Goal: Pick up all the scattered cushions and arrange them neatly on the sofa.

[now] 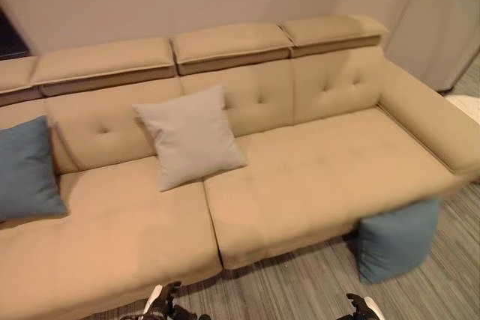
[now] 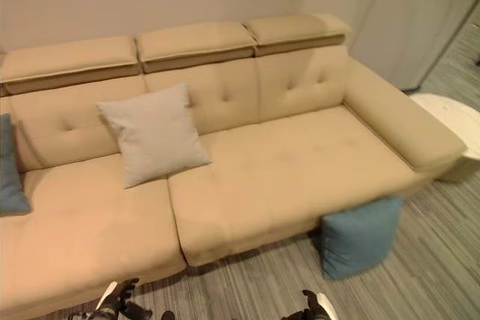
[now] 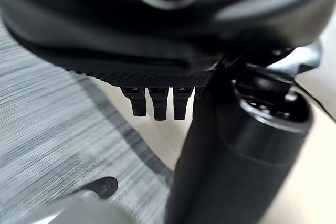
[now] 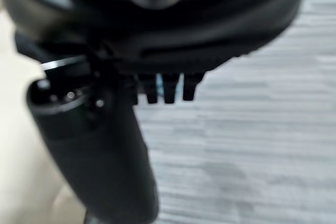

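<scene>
Both hands, left (image 1: 161, 301) and right (image 1: 365, 306), hung low with relaxed fingers, holding nothing. Your right hand was nearer the blue cushion (image 1: 395, 241), standing on the floor (image 1: 315, 286) against the sofa (image 1: 315, 177) front, ahead of it.

Left hand (image 1: 163, 303) low at the head view's bottom edge, left of centre, holding nothing. Its wrist view shows fingers (image 3: 157, 103) straight, side by side, thumb standing out beside them. Right hand (image 1: 364, 308) low at the bottom edge, right of centre, empty, fingers (image 4: 169, 88) straight too.
</scene>
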Robot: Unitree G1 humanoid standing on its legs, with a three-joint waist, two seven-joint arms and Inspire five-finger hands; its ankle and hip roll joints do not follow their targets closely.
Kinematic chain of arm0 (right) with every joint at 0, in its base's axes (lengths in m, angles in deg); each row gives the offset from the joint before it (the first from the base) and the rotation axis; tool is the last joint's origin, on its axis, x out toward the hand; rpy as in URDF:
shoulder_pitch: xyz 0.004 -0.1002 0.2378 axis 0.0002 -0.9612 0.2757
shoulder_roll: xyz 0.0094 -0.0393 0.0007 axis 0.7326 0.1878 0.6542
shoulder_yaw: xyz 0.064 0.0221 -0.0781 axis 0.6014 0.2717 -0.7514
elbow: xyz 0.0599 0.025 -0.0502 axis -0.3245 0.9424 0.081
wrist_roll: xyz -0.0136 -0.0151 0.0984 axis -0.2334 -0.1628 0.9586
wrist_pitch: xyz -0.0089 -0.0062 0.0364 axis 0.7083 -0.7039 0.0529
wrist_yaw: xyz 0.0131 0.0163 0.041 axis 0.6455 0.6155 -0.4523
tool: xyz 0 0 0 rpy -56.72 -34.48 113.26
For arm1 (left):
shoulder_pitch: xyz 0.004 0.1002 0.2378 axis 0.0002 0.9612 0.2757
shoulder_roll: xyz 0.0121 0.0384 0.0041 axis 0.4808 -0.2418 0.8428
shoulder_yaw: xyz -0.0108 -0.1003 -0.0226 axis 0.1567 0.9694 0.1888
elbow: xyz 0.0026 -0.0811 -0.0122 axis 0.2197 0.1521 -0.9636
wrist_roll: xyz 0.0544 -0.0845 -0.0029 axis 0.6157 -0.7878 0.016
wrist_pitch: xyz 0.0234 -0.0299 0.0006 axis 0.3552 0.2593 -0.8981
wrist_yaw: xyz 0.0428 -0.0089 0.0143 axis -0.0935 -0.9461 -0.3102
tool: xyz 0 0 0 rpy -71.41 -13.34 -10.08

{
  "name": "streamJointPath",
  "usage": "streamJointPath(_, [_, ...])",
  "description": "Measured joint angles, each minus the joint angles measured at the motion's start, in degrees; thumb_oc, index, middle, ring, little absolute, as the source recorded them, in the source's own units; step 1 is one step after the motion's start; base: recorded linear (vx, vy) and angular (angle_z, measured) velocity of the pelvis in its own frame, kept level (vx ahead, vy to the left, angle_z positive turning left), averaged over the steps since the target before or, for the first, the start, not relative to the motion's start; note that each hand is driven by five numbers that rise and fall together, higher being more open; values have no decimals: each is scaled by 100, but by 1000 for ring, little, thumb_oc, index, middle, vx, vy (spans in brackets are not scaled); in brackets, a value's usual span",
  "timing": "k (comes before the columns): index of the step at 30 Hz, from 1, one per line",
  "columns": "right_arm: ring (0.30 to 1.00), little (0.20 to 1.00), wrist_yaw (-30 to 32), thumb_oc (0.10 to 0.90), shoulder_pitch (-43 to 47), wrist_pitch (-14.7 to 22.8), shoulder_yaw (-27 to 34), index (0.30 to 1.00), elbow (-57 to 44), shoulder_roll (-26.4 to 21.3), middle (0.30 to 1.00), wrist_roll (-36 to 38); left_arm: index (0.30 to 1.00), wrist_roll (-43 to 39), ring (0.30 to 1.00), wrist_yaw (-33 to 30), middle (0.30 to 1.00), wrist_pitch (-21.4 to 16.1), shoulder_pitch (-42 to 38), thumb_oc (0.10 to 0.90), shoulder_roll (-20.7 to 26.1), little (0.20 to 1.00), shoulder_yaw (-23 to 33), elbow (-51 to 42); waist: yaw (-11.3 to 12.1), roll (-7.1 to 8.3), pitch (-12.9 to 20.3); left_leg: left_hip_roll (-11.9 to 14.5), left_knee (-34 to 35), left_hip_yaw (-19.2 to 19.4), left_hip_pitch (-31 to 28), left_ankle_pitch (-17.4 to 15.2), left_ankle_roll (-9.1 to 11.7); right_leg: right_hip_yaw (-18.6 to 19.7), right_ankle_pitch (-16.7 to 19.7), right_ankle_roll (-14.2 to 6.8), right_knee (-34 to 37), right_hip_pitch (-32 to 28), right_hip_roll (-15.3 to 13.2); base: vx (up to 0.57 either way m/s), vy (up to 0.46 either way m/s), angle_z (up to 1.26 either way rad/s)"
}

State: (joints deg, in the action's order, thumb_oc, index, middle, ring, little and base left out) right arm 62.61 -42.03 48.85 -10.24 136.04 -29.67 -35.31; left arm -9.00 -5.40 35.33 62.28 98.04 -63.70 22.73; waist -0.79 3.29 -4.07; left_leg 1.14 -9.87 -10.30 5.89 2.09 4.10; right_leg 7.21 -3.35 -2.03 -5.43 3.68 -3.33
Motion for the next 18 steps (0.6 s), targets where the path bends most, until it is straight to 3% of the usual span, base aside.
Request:
streamJointPath(2, [900,900,8,800,101,-61,14,900,39,-99,900,61,900,-35,900,-8,900,23,-145,800,-128,900,-2,-13,-34,-103,-11,-260,245,-528,-52,-186,-82,323,266,-79,147,109,37,-40,93,-114])
streamJointPath(3, [900,900,4,800,72,-143,20,900,50,-190,900,101,900,-38,900,6,900,17,-265,800,-239,900,-12,-49,-74,-269,-102,-281,373,-491,-138,-173,-58,401,345,-126,195,141,169,-49,131,-51])
streamJointPath(4, [900,900,1,800,14,-191,43,900,53,-185,900,159,900,-40,900,5,900,8,-428,800,-269,900,-39,-91,-181,-299,-135,-233,465,-515,-177,-278,-46,390,356,-150,153,240,189,-101,194,-32])
streamJointPath(6, [900,900,-2,800,10,-199,55,900,49,-99,900,219,900,-40,900,3,900,7,-681,800,-241,900,-109,-189,-202,-93,-277,-324,527,-390,-178,-311,-102,570,434,-258,44,441,145,-195,245,-70])
streamJointPath(7, [900,900,4,800,165,-190,100,900,33,-22,900,228,900,-40,900,0,900,-3,-783,800,-184,900,-189,-191,-129,102,-381,-456,510,-40,-156,-363,-315,762,668,-364,101,651,61,-255,275,-152])
streamJointPath(8, [900,900,27,800,257,-135,139,900,-34,13,900,241,900,-36,900,5,900,8,-803,800,-179,900,-236,-165,-205,173,-415,-612,459,115,-64,-366,-497,764,896,-425,329,733,-100,-265,254,-157])
streamJointPath(9, [900,900,57,800,266,-92,183,900,-122,43,900,245,900,-27,900,10,900,7,-832,800,-187,900,-286,-175,-311,246,-452,-727,417,364,39,-360,-625,872,896,-576,554,796,-229,-127,110,-139])
streamJointPath(10, [900,900,56,800,315,-107,225,900,-201,105,900,277,900,-23,900,12,900,5,-849,800,-196,900,-302,-177,-325,231,-489,-733,397,718,191,-324,-769,861,621,-914,716,992,-385,-190,113,-147])
streamJointPath(11, [900,900,35,800,337,-144,229,900,-249,194,900,391,900,8,900,17,900,45,-893,800,-213,900,-274,-130,-341,107,-581,-691,486,916,320,-227,-681,672,555,-1228,582,1209,-427,-222,110,-141])
streamJointPath(12, [900,900,18,800,95,-245,270,900,-180,384,900,488,900,24,900,16,900,32,-892,800,-123,900,-226,-190,-356,207,-630,-803,421,1141,322,-166,-803,129,674,-1047,524,1186,-440,-291,161,-113])
streamJointPath(13, [900,900,-2,800,-12,-177,281,900,-187,654,900,513,900,23,900,5,900,33,-769,800,149,900,-130,-72,-335,428,-758,-813,-78,1611,454,-352,-974,-396,947,-610,838,1092,-715,-197,137,-209])
streamJointPath(14, [900,900,22,800,14,-76,327,900,-190,599,900,531,900,20,900,7,900,63,-605,800,117,900,163,117,-108,-113,-795,-175,141,2139,497,-268,-1132,-2054,425,-702,200,1219,-727,-225,84,-204])
streamJointPath(15, [900,900,33,800,-85,-106,438,900,-166,525,900,601,900,22,900,12,900,78,-447,800,98,900,275,270,-152,-244,-759,-164,494,2175,276,-130,-1086,-2102,268,-888,-667,1071,-861,-191,13,-201])
streamJointPath(16, [900,900,33,800,-221,-143,489,900,73,505,900,684,900,21,900,-11,900,24,-31,800,142,900,491,252,-129,-281,-583,-157,771,2561,130,-3,-1027,-1754,-204,-817,-1668,939,-799,-163,-44,-106])
streamJointPath(17, [900,900,60,800,-386,-124,506,900,30,474,900,709,900,9,900,-34,900,52,185,800,148,900,565,299,21,-249,-345,-157,1007,2738,88,92,-860,-1822,-593,-786,-2101,725,-669,-46,-141,-132])
streamJointPath(18, [900,900,86,800,-460,-126,492,900,-15,488,900,712,900,10,900,-27,900,109,260,800,241,900,564,303,188,-127,-224,-326,1235,2742,159,227,-645,-1845,-817,-784,-1485,296,-581,3,-236,-100])
